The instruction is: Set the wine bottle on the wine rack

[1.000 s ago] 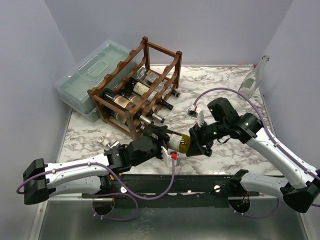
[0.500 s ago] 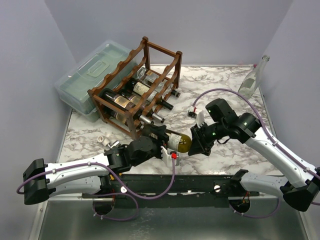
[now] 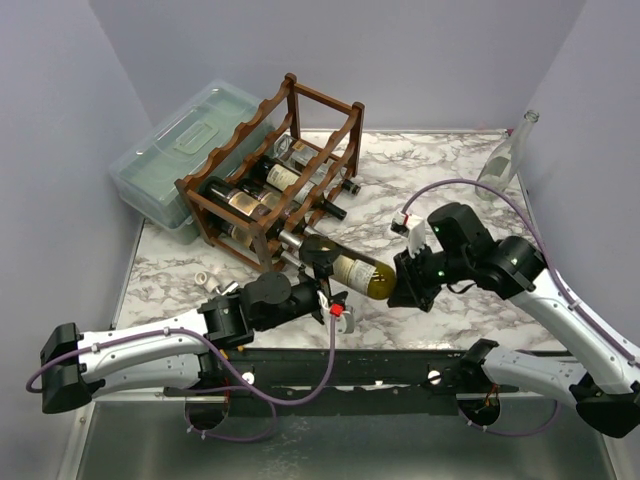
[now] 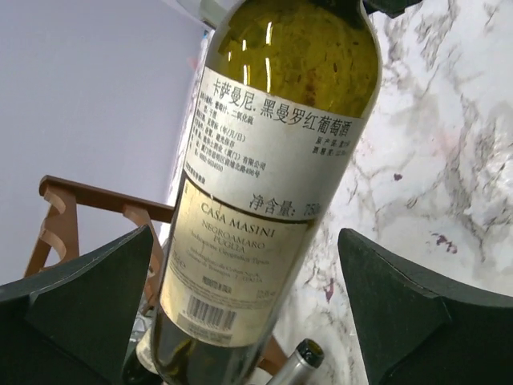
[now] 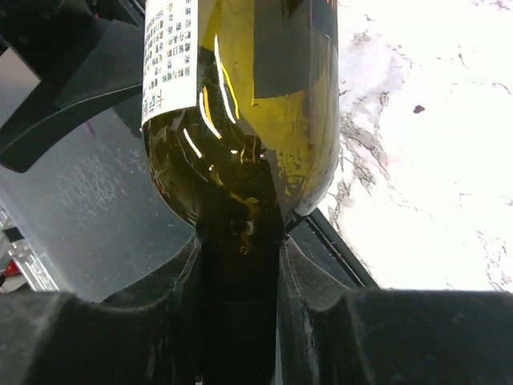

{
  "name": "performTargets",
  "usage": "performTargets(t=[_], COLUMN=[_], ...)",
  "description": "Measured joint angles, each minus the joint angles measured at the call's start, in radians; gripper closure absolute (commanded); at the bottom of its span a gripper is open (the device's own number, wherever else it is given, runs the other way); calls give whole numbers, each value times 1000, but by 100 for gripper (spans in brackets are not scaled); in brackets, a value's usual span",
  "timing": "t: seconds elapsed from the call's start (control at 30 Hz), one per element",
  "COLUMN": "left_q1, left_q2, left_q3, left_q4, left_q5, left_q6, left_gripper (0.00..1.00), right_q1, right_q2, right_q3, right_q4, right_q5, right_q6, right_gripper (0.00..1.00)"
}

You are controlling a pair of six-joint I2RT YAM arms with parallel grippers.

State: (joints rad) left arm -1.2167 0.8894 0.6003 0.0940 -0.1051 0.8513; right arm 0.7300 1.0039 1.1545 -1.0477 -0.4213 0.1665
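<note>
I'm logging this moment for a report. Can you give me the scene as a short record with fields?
wine bottle: green, labelled, tilted, base toward the wine rack
left gripper: open, fingers either side of the bottle, not touching it
right gripper: shut on the bottle's neck
rack contents: several bottles
behind rack: lidded plastic box

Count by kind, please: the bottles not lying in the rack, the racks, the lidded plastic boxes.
bottles not lying in the rack: 2, the green wine bottle and the clear bottle
wine rack: 1
plastic box: 1
total: 4
</note>
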Motion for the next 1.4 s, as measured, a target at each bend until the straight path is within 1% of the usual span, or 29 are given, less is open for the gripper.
performTargets(t=[0.17,0.33,0.5,0.6,0.7,0.83,1.0,1.1,1.4], left_q1=[-1,8,81,171,277,368,418,437,450], left_q2=[-33,-79,-159,-180,-175,-137,-57,-34,-45], left_q3=[17,90,106,91,90,90,100,102,102], left_q4=[10,51,188,275,318,331,318,293,283], left_q5=[5,-100,-323,-455,-572,-669,-732,-746,-736], left_q6=[-89,-211,-303,-343,-397,-455,-475,-492,-512], left_gripper=[1,1,1,1,1,1,1,1,1], right_q1=[0,0,0,0,0,0,0,0,0], right_q2=[-33,-35,-27,-16,2,42,64,69,148], right_q3=[24,60,64,39,0,-16,-31,-49,-51], right_q4=[-37,-64,-56,8,100,193,289,334,377], right_q5=[56,154,286,364,411,405,360,325,272], right_q6=[17,32,34,34,34,15,-5,-11,-20], right_gripper=[100,100,100,100,100,99,99,100,99])
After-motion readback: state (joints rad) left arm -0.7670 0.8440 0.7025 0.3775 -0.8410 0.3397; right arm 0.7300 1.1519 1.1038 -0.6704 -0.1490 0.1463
